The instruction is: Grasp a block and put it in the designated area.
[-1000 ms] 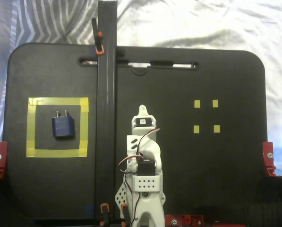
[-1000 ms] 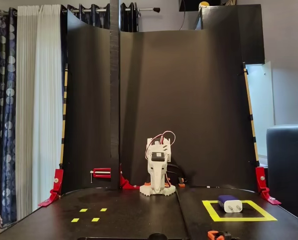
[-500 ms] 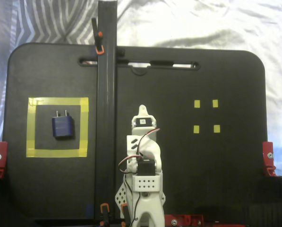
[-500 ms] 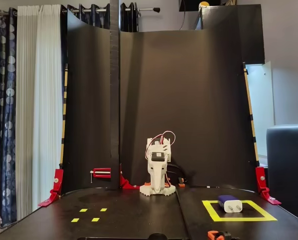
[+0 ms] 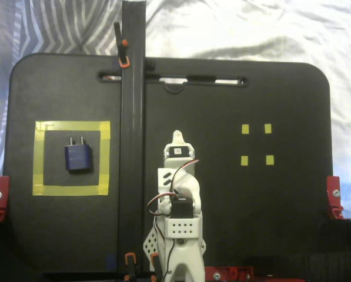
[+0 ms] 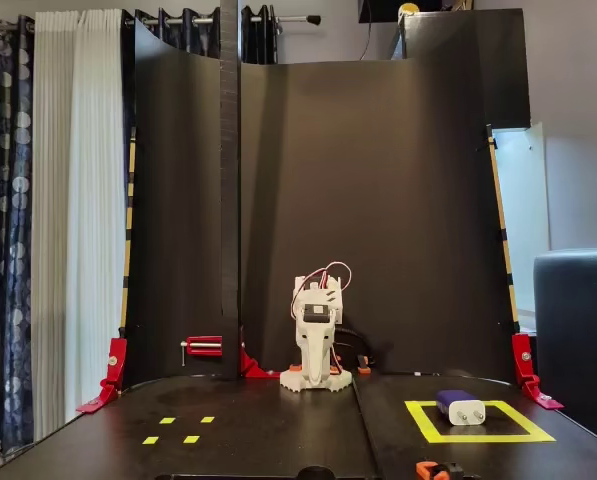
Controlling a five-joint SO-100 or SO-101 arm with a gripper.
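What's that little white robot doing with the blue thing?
Nothing is being handled right now. The small dark blue block with two metal prongs lies flat inside the big yellow tape square on the black table. The white robot arm sits folded up at the table's middle, well apart from the block. Whether its gripper is open or shut cannot be told.

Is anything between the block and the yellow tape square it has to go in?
Nothing visible does. The block already lies inside the yellow tape square, prongs toward the top edge in a fixed view; the other fixed view shows the same. The arm is folded at its base, away from both.
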